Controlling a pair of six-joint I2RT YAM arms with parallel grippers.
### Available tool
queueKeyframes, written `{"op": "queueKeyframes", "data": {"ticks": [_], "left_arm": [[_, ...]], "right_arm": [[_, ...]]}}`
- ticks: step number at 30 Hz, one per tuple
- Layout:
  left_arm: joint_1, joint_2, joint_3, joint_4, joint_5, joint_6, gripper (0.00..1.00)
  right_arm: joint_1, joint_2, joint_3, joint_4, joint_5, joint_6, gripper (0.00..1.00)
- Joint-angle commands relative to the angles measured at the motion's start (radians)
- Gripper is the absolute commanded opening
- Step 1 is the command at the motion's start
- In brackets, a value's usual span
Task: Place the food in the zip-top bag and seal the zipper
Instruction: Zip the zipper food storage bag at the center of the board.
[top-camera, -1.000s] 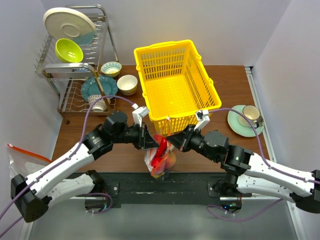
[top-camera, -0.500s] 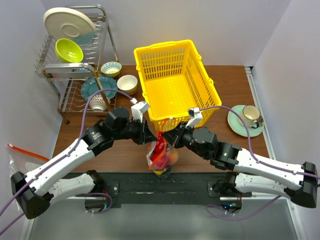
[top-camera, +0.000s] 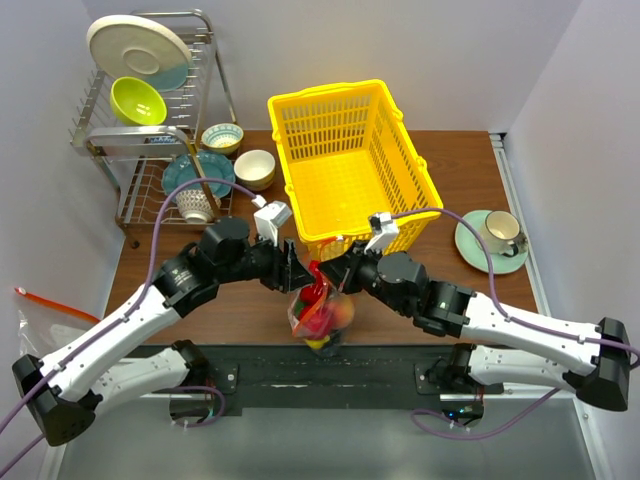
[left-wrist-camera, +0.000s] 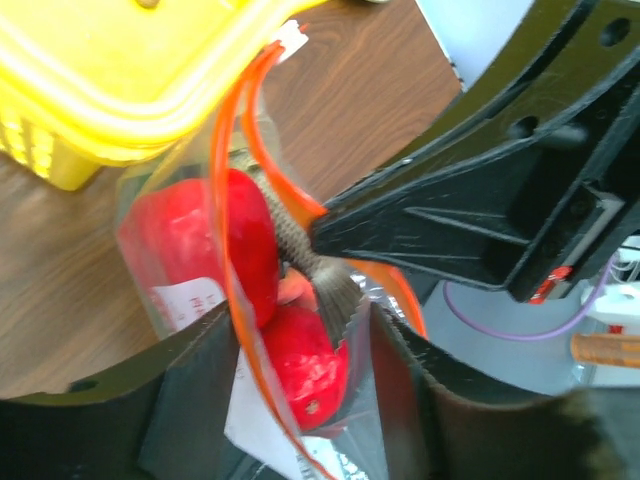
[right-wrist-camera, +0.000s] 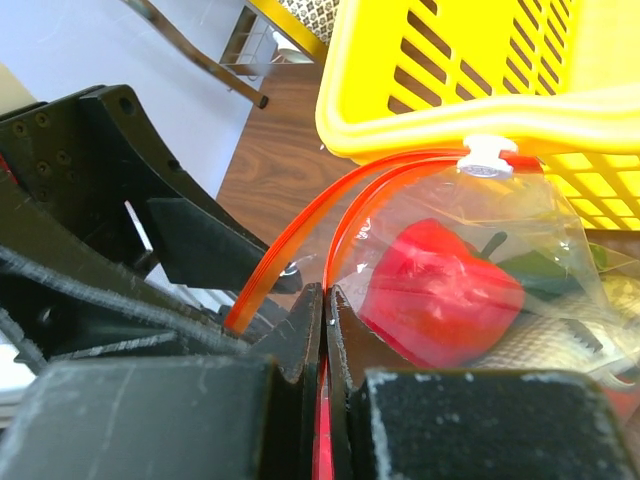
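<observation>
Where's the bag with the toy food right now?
Top view: the zip-top bag is central at the near edge of the table, just in front of the yellow basket.

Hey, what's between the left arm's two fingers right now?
In the left wrist view, the crinkly clear plastic bag sits there mouth-up, its red-orange zipper strip and red toy fruits showing.

Part of the zipper is hidden between the right hand's fingers.
</observation>
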Motion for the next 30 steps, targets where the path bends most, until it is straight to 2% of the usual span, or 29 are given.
{"op": "queueKeyframes", "data": {"ticks": [1, 4, 6, 13, 19, 22, 23, 25, 26, 27, 28, 29, 30], "left_arm": [[0.001, 0.020, -0.004, 0.097, 0.102, -0.017, 0.67], [0.001, 0.028, -0.016, 0.135, 0.149, -0.026, 0.77], [0.001, 0.033, -0.016, 0.148, 0.158, -0.024, 0.78], [0.001, 0.068, -0.004, 0.122, 0.140, -0.004, 0.77], [0.001, 0.085, 0.002, 0.089, 0.094, 0.011, 0.69], [0.001, 0.086, 0.005, 0.089, 0.077, 0.015, 0.49], [0.001, 0.088, 0.008, 0.080, 0.072, 0.016, 0.38], [0.001, 0.086, 0.014, 0.074, 0.057, 0.020, 0.24], [0.000, 0.085, 0.016, 0.060, 0.049, 0.020, 0.12], [0.001, 0.080, 0.022, 0.053, 0.032, 0.022, 0.05], [0.000, 0.079, 0.029, 0.043, 0.026, 0.026, 0.00], [0.001, 0.076, 0.033, 0.030, 0.023, 0.028, 0.00], [0.001, 0.068, 0.034, 0.025, 0.021, 0.031, 0.00]], "right_arm": [[0.002, 0.011, 0.059, 0.051, 0.045, 0.002, 0.00], [0.002, 0.020, 0.070, 0.040, 0.041, 0.012, 0.00], [0.002, 0.036, 0.085, 0.032, 0.039, 0.012, 0.00], [0.002, 0.102, 0.159, -0.026, 0.013, 0.034, 0.00], [0.002, 0.140, 0.197, -0.055, -0.014, 0.042, 0.01], [0.002, 0.142, 0.200, -0.060, -0.017, 0.045, 0.02], [0.002, 0.142, 0.200, -0.061, -0.017, 0.045, 0.03], [0.002, 0.134, 0.200, -0.070, -0.010, 0.043, 0.06], [0.002, 0.129, 0.200, -0.074, -0.008, 0.040, 0.08], [0.002, 0.123, 0.200, -0.083, -0.004, 0.038, 0.19], [0.002, 0.111, 0.199, -0.087, 0.001, 0.035, 0.20], [0.002, 0.102, 0.199, -0.093, 0.012, 0.022, 0.26], [0.002, 0.091, 0.202, -0.115, 0.021, 0.011, 0.28]]}}
